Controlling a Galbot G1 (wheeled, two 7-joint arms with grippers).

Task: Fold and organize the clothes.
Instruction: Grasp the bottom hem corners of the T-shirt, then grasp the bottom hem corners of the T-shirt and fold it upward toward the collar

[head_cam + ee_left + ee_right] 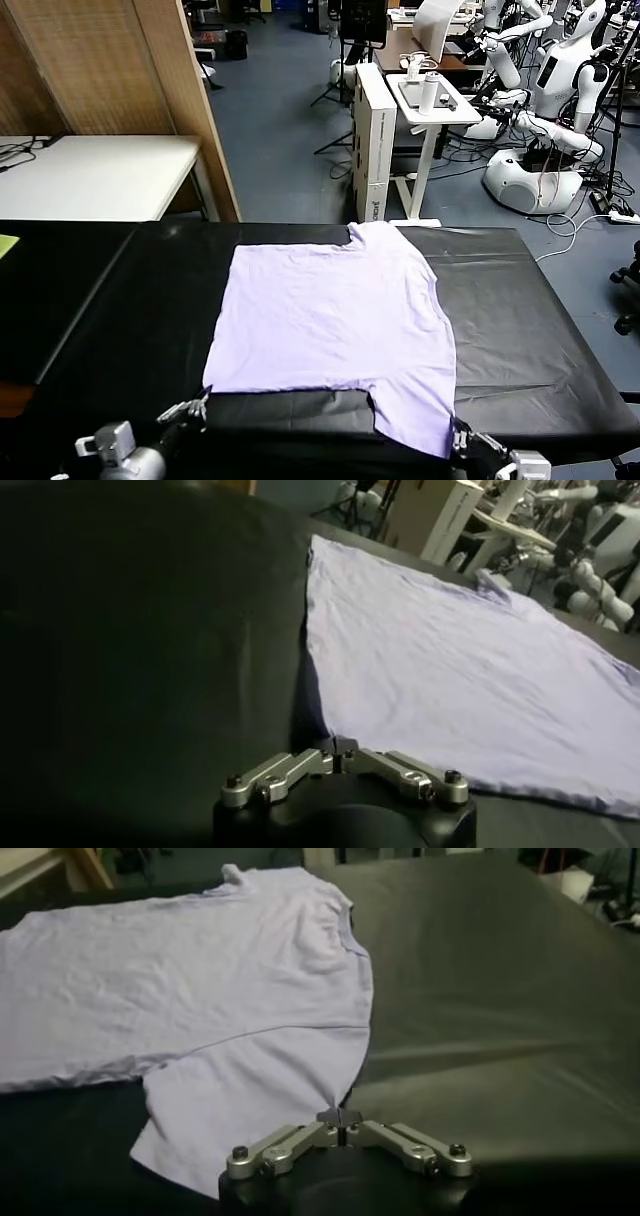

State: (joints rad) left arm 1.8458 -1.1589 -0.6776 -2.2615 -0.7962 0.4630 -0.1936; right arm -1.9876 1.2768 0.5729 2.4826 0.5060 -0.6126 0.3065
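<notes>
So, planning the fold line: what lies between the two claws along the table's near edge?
Head view: black table and the T-shirt's near sleeve between left claw and right claw, each shut on a T-shirt edge.

black table (540, 330), white desk (95, 175), wooden partition (110, 65)

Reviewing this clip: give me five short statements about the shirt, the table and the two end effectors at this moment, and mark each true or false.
1. The T-shirt lies spread flat on the black table. True.
2. The left end effector is shut on the T-shirt's near corner. True; its fingers meet at the fabric edge.
3. The right end effector hovers open over the middle of the shirt. False; it is shut on the T-shirt at the near sleeve's edge.
4. The shirt is already folded in half. False; it lies unfolded, with both sleeves showing.
5. The shirt is bright red. False; it is light lavender.
</notes>
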